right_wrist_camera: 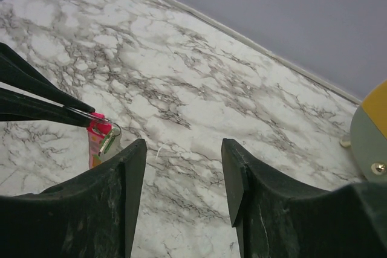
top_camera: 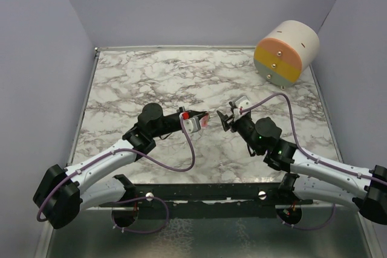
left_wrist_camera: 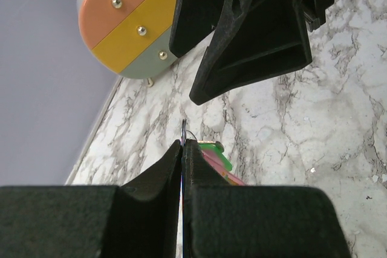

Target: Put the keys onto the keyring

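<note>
1. Nearest the left wrist lens: left gripper [left_wrist_camera: 183,149] clenched, fingertips [left_wrist_camera: 163,173] flush together, pinching the keyring [left_wrist_camera: 183,130], a thin wire loop poking up from between the tips.
2. Keys right at those tips, on their right side in that view: green key [left_wrist_camera: 213,148] on top, pink key [left_wrist_camera: 222,172] under it, both partly hidden behind the finger. Threaded on the wire or only lying against it: cannot tell.
3. Same cluster from the right wrist: pink head just below the pinched tips, metal loop beside it.
4. Right gripper [right_wrist_camera: 181,185] released: fingers spread, only marble showing in the gap, nothing held. Pointed at the left gripper, tips near but apart in the top view.
5. Both grippers over the middle of the marble table [top_camera: 151,77], arms reaching in from the near edge.
6. Round container [top_camera: 286,51] at the far right corner, lying on its side, flat face banded orange, yellow and grey-green with a brass knob on each band. Well apart from both grippers.
</note>
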Available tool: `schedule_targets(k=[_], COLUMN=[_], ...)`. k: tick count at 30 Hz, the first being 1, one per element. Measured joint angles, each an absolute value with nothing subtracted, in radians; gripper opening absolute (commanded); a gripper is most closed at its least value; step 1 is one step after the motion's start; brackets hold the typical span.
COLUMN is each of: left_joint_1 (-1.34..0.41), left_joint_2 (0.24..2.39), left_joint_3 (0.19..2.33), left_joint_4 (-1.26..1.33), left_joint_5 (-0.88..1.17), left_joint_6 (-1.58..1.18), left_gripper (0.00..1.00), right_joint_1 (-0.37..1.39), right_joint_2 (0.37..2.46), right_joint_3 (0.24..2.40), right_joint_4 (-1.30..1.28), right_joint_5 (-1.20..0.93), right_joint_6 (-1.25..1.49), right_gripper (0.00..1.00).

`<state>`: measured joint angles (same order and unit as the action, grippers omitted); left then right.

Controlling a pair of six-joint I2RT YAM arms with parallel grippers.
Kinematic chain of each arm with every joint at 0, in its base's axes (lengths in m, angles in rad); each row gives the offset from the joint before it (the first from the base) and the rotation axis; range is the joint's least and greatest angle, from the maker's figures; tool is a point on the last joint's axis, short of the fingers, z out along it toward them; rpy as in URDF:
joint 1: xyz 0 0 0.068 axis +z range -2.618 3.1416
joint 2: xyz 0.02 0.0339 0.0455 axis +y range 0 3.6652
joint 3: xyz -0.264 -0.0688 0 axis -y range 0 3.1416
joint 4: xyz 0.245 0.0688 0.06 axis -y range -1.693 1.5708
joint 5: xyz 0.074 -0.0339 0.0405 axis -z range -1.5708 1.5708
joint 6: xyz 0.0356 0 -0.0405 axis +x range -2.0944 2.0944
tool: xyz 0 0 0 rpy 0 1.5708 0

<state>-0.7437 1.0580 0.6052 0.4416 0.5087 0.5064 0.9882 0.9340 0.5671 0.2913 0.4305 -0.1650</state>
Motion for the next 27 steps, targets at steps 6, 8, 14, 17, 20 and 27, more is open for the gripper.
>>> schedule_targets(k=[6,8,14,17,20,27], left_joint_1=[-0.744,-0.744,-0.744,-0.744,-0.744,-0.744], left_joint_2=[1.058,1.058,1.058,1.066,1.093,1.147], left_joint_3=[0.605,0.605,0.606,0.620,0.665,0.742], left_joint_4=[0.442,0.442,0.441,0.435,0.408,0.335], left_joint_5=[0.509,0.509,0.513,0.512,0.512,0.501], left_joint_6=[0.495,0.488,0.469,0.453,0.438,0.416], left_gripper=[0.00,0.00,0.00,0.00,0.00,0.00], right_joint_1=[0.988,0.988,0.988,0.988,0.988,0.988], right_joint_2=[0.904,0.900,0.903,0.912,0.923,0.945], right_joint_3=[0.546,0.536,0.498,0.497,0.497,0.496], right_joint_4=[0.293,0.301,0.340,0.363,0.383,0.409], right_joint_5=[0.420,0.400,0.319,0.281,0.252,0.212], right_joint_6=[-0.161,-0.161,-0.162,-0.161,-0.161,-0.153], right_gripper=[0.47,0.46,0.44,0.44,0.44,0.43])
